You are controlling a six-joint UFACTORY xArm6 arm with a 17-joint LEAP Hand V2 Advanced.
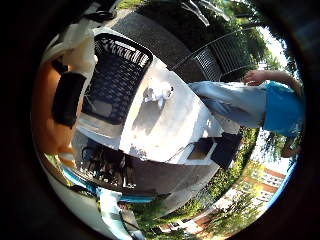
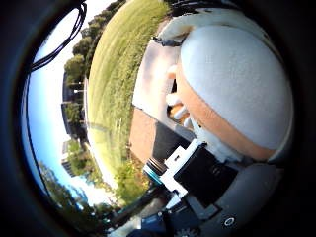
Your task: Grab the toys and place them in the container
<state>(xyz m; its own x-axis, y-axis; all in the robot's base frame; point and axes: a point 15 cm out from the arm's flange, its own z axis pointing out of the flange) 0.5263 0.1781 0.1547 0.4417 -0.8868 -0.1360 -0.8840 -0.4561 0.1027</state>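
A white and orange plush toy [image 2: 232, 84] fills much of the thumb side view, pressed close against my palm. My hand [image 2: 197, 177] is curled round it, and a black finger part [image 1: 67, 97] lies against its orange side. Below, a black slatted basket [image 1: 117, 80] stands on a white table [image 1: 165, 130]. A small white plush toy [image 1: 159, 92] lies on the tabletop just beside the basket. I am held well above the table, off to the basket's side.
A person in a blue top and grey trousers [image 1: 240, 102] stands at the table's far side, touching nothing. A metal mesh seat [image 1: 225, 55] stands beyond on the paving. A lawn [image 2: 118, 74], trees and buildings surround the spot.
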